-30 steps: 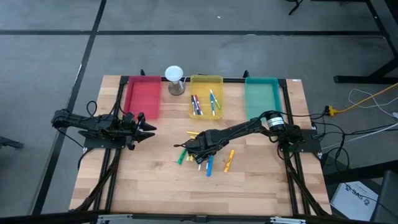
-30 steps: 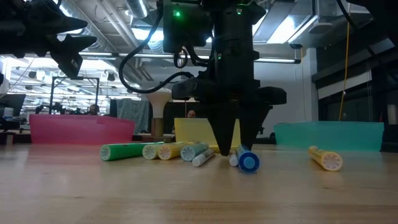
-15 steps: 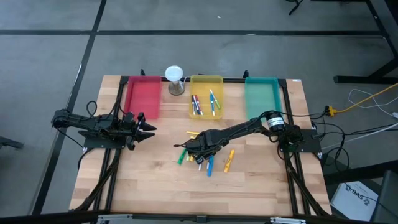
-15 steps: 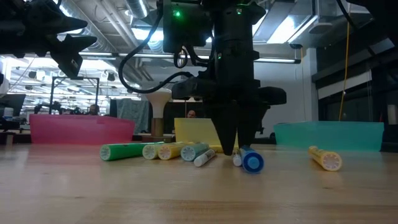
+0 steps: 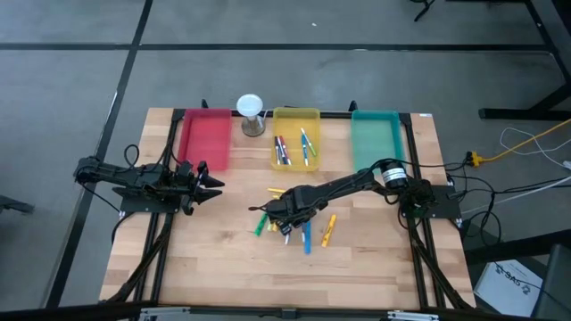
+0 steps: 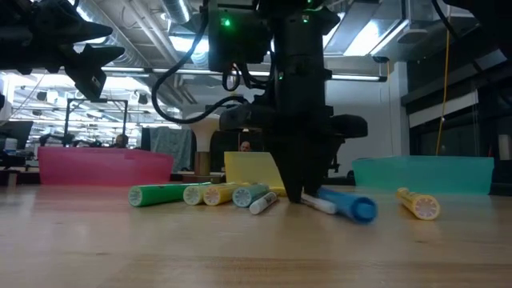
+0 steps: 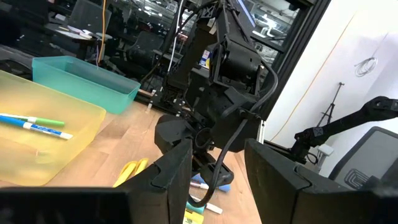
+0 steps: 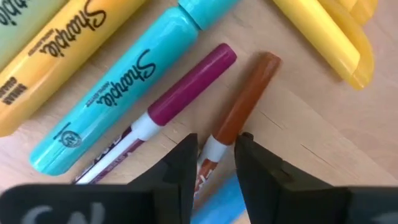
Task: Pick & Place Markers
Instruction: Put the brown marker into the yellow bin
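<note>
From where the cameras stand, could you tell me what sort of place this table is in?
Probably a robotics lab or workshop in an open industrial hall. The wooden table stands on a bare concrete floor, exposed ceiling ducts and strip lights run overhead, and more robot arms stand beyond.

High view overhead, whole table (image 5: 223, 267); low view level across; right wrist close on markers (image 8: 124, 87), shared with all.

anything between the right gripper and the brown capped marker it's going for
Nothing visible: the right gripper already has its fingers on either side of the brown-capped marker. A purple-capped marker lies close beside it, apart.
</note>
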### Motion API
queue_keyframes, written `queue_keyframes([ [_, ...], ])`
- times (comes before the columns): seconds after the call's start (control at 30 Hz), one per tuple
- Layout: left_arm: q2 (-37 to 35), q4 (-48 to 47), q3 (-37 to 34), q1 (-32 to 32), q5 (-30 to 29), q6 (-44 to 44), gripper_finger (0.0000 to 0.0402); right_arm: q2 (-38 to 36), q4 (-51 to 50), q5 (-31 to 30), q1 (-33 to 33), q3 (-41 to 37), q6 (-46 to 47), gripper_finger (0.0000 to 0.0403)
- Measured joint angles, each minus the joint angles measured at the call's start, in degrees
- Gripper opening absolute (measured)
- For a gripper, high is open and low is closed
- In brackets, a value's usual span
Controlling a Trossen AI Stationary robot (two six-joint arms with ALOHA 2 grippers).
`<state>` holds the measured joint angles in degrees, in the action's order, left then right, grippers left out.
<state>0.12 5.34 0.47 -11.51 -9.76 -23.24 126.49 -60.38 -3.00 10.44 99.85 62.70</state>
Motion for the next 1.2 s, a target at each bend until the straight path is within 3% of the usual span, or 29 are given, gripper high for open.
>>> queue_keyframes([
  [0.43,0.00,0.00,0.00,0.00,0.00,0.00,0.0143,0.14,0.56,0.19,-0.22,0.04,-1.93,0.0042],
  [1.2,0.00,0.00,-0.01,-0.01,0.00,0.00,0.0143,0.25,0.62,0.17,-0.28,0.02,-4.30,0.0031],
])
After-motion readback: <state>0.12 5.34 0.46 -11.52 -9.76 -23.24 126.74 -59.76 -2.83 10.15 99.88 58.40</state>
